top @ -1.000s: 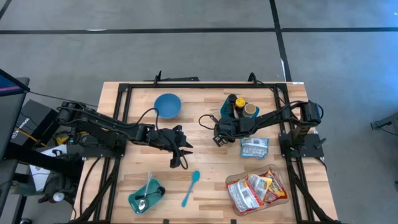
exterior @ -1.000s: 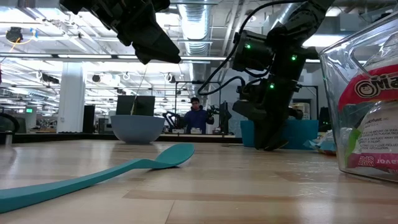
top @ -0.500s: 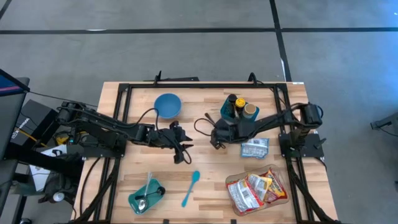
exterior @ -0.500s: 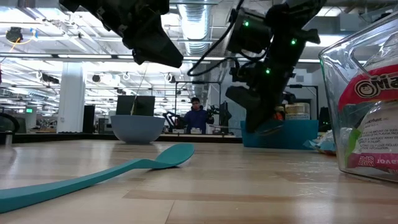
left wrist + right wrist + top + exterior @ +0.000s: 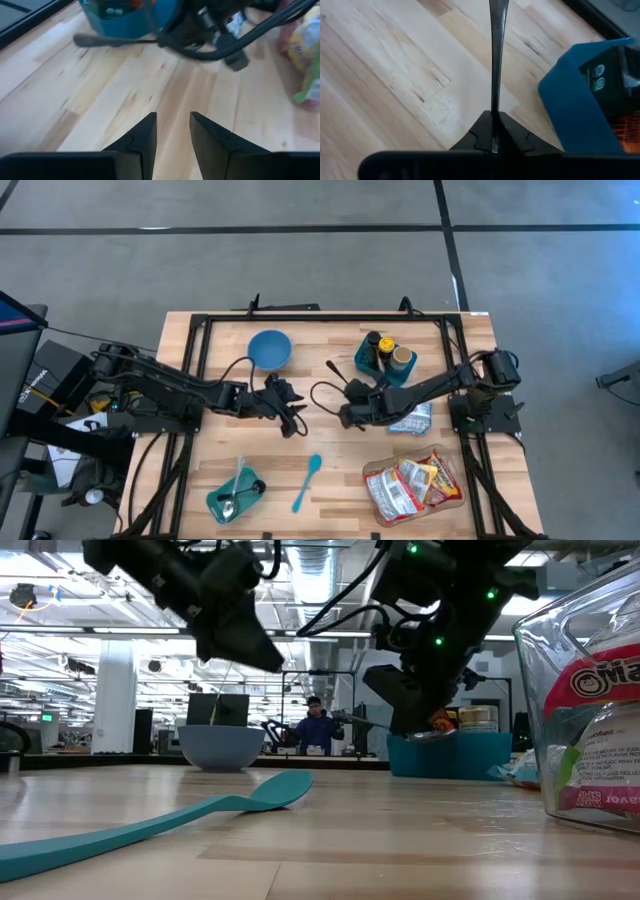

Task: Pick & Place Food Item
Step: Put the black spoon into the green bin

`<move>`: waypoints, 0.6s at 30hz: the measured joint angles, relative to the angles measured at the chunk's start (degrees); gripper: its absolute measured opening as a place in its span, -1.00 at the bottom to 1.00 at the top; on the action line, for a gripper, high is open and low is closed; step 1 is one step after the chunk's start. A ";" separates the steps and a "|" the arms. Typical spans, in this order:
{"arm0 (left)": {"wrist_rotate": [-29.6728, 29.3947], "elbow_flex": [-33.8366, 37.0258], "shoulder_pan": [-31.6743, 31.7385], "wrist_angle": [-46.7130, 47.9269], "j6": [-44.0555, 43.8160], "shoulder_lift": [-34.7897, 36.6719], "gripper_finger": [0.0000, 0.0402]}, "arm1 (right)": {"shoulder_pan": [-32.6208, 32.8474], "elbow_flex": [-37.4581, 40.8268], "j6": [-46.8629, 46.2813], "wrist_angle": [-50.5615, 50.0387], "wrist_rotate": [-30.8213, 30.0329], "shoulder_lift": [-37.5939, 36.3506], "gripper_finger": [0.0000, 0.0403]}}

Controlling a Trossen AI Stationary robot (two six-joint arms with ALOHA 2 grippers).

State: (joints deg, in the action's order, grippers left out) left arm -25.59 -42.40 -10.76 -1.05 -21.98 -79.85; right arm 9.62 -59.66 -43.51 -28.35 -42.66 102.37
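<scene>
My right gripper hovers over the table's middle, shut on a thin dark metal utensil. The utensil sticks out of it toward the teal bin's left side, and its far end is cut off in the right wrist view. My left gripper hangs just left of it, above bare wood. Its fingers stand a little apart with nothing between them. A silvery food packet lies flat on the table right of my right gripper. More packets fill a clear container near the front right. My right gripper pinches the utensil's slim shaft between its two fingers. The shaft runs across the fingers, not straight out along them. The gripper slants down from the table's right side and the utensil is lifted clear of the wood.
A teal bin with bottles stands at the back right and a blue bowl at the back left. A teal spatula and a small teal dish with a spoon lie near the front. Bare wood shows between the grippers.
My right gripper has risen from the table beside the teal bin and swung toward the near edge, still shut, turning as it went. My left gripper has rolled and tipped a little, its fingers still pointing toward the right arm.
</scene>
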 joint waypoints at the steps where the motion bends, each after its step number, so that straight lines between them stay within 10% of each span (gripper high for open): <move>1: -0.14 0.59 0.18 -0.18 -0.27 0.00 -0.45 | 0.31 0.00 -0.02 -0.01 -0.65 0.00 -0.95; 18: -0.06 2.34 0.56 -0.30 -4.46 0.00 -0.45 | 5.33 -1.55 1.98 0.54 -5.62 -0.07 -0.95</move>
State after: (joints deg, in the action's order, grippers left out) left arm -25.65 -40.05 -10.20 -1.34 -26.44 -79.85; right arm 14.95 -61.20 -41.53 -27.81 -48.28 102.30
